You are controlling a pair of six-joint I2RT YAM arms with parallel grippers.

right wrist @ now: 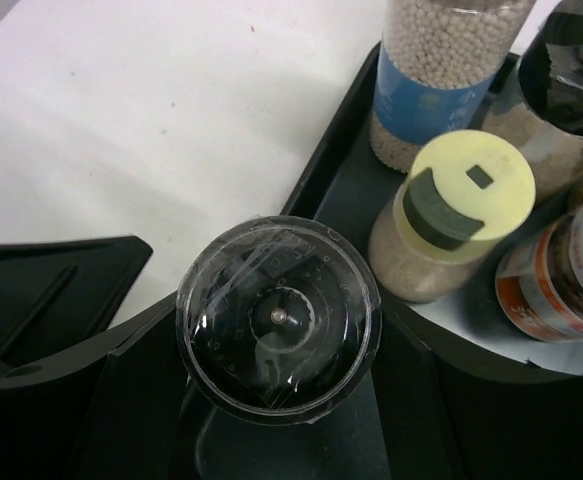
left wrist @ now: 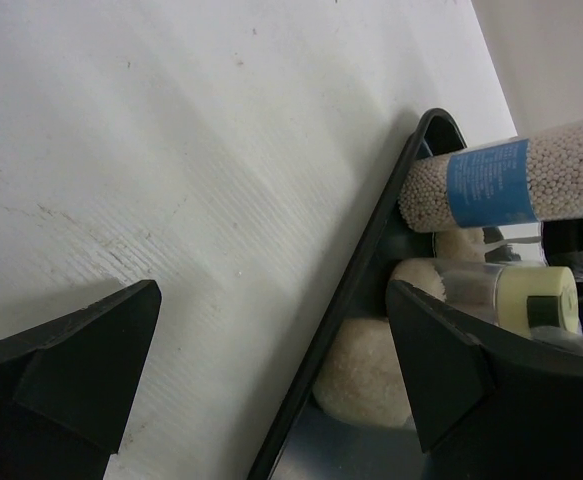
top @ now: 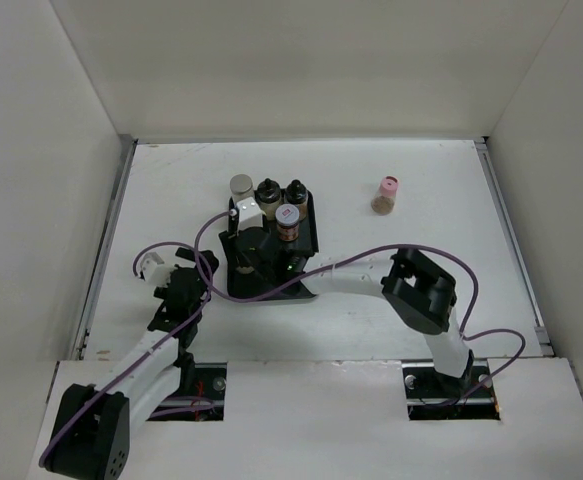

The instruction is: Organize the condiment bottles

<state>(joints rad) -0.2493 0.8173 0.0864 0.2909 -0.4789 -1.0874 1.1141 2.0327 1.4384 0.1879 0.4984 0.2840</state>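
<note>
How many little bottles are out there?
7: six in the black tray, the clear-lidded one between the right tool's fingers; the pink-capped one sits apart on the table. The right arm may hide more.

1. My gripper has its two black fingers opening around a clear-capped bottle, one finger on each side. I look straight down on the bottle's round, see-through cap with dark parts under it.
2. Just beyond it lies the black tray, its rim running slantwise across the view.
3. In the tray stands a cream-capped bottle with a pale tan body.
4. Behind that is a blue-banded bottle full of small white pellets.
5. A dark-capped bottle is at the top right, partly cut off.
6. An orange-labelled bottle stands at the right edge, beside the cream-capped one.
7. The white table fills the upper left.
</note>
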